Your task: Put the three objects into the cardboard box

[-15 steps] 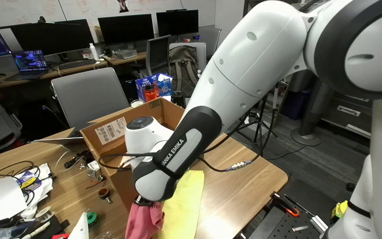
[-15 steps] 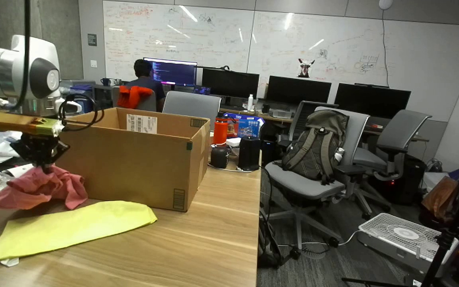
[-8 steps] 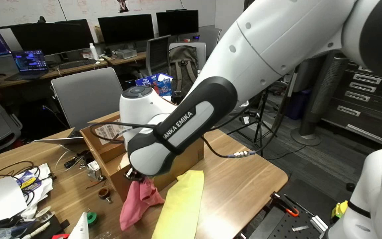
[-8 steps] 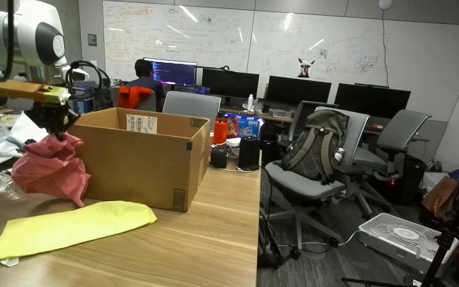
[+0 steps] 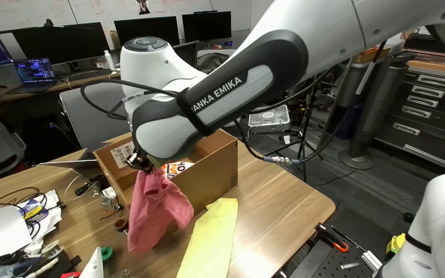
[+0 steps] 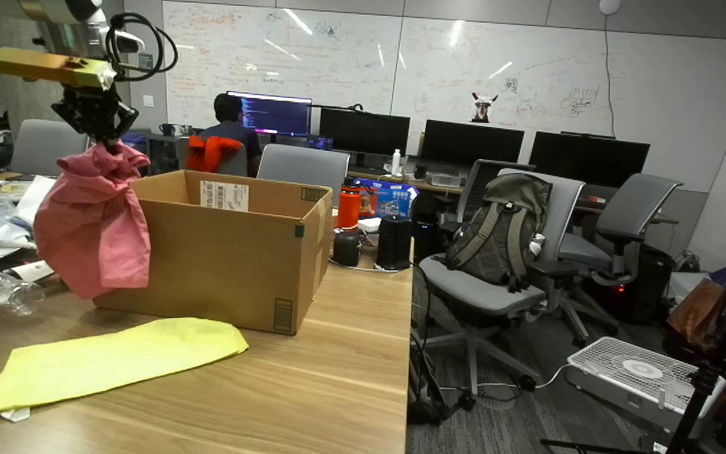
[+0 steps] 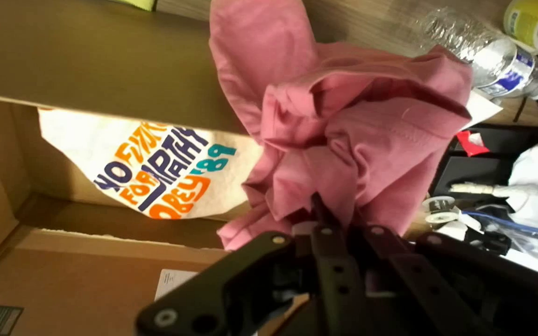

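Cardboard box [image 6: 218, 268] on wood-grain table [image 6: 319, 384], chairs [image 6: 302, 165], monitors [image 6: 473, 146] and whiteboard [image 6: 438, 69] behind.

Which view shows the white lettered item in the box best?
The wrist view. It looks down on the white item, and most of its coloured lettering can be read. In an exterior view, only a small patch of the white item shows; in an exterior view, the wall of the cardboard box hides it.

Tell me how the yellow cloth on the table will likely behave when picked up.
The yellow cloth is probably floppy, likely to sag into folds much like the pink cloth hanging from the gripper. It looks thin against the table, so perhaps light. Lying flat, it seems unlikely to roll or tip.
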Controlling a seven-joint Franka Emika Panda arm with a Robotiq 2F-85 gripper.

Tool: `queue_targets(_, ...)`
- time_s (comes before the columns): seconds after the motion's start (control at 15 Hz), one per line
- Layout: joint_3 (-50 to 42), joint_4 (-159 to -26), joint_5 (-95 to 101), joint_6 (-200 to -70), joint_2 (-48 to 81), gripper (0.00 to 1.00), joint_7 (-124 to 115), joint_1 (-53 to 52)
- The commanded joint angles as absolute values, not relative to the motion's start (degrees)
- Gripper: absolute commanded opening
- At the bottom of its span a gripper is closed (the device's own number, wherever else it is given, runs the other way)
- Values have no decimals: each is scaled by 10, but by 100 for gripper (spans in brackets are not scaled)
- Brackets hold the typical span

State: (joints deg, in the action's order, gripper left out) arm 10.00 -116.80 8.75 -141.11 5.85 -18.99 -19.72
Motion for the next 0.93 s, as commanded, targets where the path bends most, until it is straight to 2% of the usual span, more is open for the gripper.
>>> queue_targets(0.0, 109, -1129, 112, -1383, 41, 2, -216, -187)
queue_targets(0.87, 109, -997, 146, -1334, 21, 2, -268, -165)
